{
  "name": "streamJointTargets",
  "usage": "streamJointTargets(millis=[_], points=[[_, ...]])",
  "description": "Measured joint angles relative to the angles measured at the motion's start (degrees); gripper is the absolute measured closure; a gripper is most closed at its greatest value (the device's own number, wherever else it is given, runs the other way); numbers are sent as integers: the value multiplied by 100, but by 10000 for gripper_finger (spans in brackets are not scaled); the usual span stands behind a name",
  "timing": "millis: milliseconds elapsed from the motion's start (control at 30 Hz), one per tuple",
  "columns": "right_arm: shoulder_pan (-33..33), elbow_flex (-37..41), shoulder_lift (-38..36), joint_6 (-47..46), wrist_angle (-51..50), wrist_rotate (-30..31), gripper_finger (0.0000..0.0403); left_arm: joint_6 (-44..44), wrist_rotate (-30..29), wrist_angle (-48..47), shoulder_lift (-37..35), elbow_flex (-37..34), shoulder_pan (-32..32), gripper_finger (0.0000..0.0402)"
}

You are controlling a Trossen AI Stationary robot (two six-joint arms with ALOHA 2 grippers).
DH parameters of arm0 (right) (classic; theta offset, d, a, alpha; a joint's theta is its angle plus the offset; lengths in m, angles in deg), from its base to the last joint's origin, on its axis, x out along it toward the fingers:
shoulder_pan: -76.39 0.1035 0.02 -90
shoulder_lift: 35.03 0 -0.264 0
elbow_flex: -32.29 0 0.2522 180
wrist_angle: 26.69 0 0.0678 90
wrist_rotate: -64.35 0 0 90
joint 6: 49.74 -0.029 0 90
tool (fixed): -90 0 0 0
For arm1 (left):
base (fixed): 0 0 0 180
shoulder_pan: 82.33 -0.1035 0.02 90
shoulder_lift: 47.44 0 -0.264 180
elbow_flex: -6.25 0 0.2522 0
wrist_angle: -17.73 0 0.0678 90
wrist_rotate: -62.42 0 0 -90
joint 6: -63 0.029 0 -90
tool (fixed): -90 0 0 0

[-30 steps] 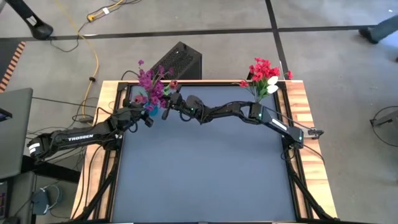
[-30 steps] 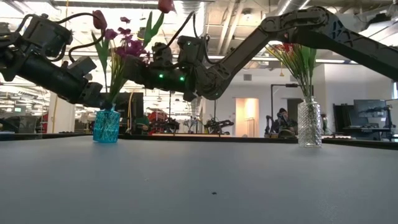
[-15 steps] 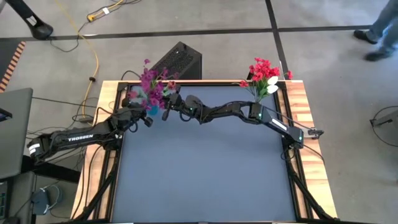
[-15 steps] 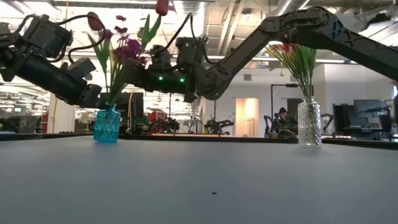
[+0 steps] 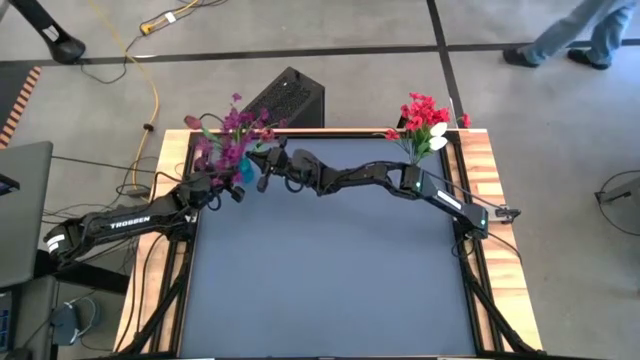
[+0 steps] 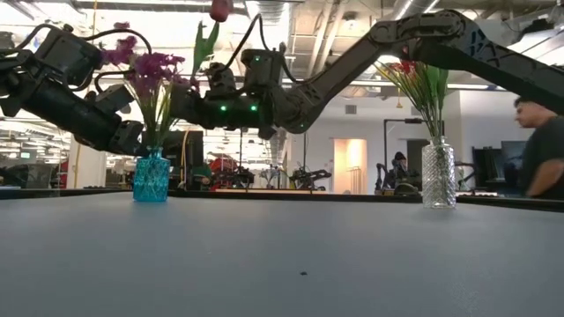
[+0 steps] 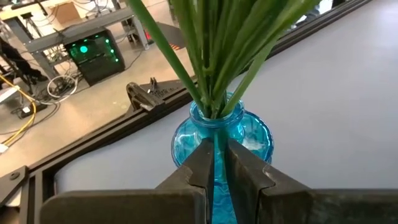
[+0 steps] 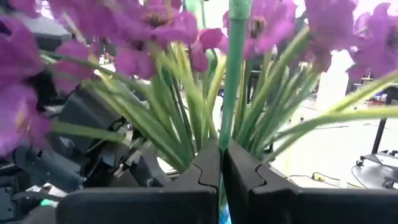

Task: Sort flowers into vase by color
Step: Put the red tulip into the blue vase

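Spanning dark table mat (image 5: 330, 280); person (image 6: 542, 150) in room behind; both pincers pinching green stems.

In the left wrist view the green stems (image 7: 211, 56) run off the frame, so their blooms are unseen. The blue vase (image 7: 224, 140) is partly covered by the left hand (image 7: 219, 163). The person (image 6: 542, 158) is cut off by the frame edge.
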Motion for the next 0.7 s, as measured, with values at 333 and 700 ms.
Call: streamJointTargets(millis=[333, 700], points=[[-67, -169, 2, -52, -489, -55, 370, 2, 99, -25, 0, 0, 0, 379], [-89, -454, 4, -138, -752, -168, 369, -32, 171, -51, 0, 0, -3, 379]])
